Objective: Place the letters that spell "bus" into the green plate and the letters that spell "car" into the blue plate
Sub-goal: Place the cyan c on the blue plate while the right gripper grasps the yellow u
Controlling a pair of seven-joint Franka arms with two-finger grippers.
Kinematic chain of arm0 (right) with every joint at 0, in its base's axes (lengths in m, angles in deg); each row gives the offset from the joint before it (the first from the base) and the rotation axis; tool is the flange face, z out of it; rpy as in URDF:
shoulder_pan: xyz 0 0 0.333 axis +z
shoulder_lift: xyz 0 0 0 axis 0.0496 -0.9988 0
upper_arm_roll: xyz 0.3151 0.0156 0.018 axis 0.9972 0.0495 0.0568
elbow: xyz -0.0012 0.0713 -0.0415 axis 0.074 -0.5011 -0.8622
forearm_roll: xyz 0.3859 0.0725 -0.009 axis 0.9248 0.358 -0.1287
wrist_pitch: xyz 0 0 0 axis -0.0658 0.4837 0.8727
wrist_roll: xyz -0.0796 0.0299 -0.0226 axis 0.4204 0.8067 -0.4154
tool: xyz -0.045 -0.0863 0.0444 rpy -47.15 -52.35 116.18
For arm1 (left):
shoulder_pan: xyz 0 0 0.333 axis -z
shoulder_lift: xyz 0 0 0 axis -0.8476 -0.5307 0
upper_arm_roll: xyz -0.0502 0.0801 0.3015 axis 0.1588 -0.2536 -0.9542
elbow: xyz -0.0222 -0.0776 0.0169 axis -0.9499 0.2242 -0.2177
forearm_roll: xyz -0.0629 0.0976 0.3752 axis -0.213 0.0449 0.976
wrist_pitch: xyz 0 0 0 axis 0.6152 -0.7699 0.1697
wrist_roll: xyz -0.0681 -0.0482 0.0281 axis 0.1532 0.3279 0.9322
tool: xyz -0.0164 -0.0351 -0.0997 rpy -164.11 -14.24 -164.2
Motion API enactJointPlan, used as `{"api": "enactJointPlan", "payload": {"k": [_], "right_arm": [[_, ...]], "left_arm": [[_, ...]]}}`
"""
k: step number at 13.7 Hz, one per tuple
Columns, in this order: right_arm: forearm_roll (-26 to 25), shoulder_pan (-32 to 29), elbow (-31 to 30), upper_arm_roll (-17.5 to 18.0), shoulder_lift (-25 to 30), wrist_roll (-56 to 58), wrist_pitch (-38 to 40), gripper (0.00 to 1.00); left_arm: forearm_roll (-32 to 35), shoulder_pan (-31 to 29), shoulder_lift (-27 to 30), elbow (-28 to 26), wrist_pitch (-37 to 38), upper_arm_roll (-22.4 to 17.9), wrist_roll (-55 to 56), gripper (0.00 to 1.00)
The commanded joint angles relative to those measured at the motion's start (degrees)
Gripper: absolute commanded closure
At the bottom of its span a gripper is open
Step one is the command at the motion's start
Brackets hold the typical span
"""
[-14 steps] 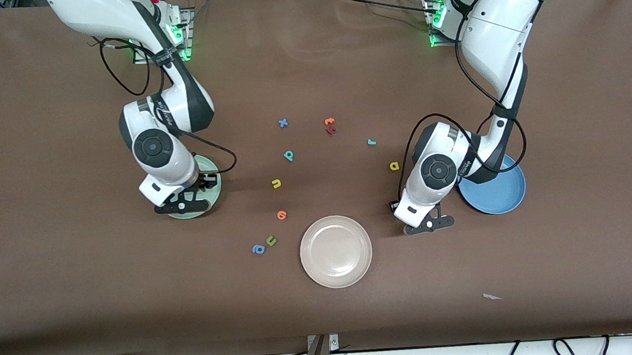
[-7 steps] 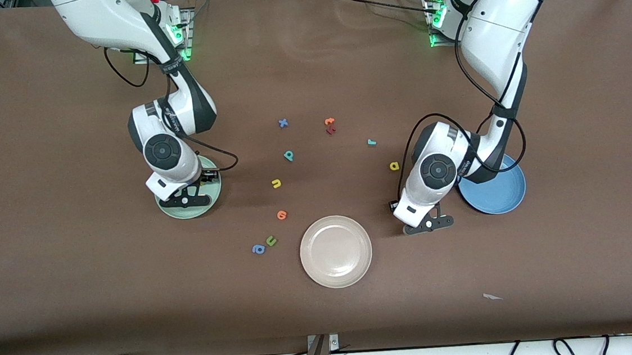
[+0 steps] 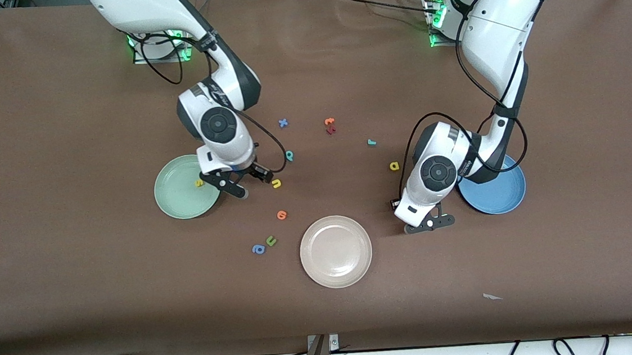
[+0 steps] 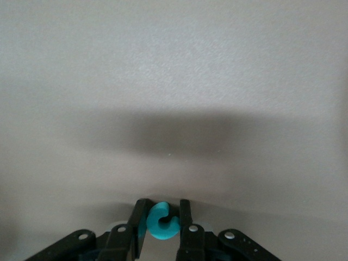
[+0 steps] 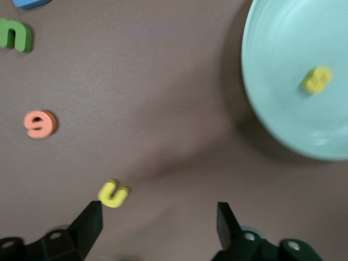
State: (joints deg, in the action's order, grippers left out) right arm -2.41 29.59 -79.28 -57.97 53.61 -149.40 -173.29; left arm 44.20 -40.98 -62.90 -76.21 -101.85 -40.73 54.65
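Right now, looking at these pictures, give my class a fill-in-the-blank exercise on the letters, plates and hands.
1. The yellow s lies in the ____ plate.
2. The left hand is shut on a teal letter ____.
3. The right hand hangs open beside the yellow ____, between the green plate and that letter.
4. The blue plate holds ____ letters.

Answers: green; c; u; no

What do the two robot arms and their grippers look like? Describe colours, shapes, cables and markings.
Both arms have glossy white rounded shells with dark grey joint bands and a round dark cap at each wrist. Black cables loop along them. The left gripper and right gripper are black, two-fingered. Green lights glow at the bases.
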Motion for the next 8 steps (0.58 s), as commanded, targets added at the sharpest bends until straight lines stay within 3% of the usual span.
{"api": "enactJointPlan", "payload": {"k": [1,8], "right_arm": [[1.34,1.22,7.53,-0.17,-7.46,-12.26,0.62,0.17],[1.25,2.28,9.81,-0.08,-10.72,-14.75,-0.34,0.29]], "left_arm": [[1.86,-0.27,0.31,3.82,6.01,-0.4,-2.56,0.81],[2.04,-8.17,0.75,10.17,21.22,-2.59,-25.31,0.81]]}}
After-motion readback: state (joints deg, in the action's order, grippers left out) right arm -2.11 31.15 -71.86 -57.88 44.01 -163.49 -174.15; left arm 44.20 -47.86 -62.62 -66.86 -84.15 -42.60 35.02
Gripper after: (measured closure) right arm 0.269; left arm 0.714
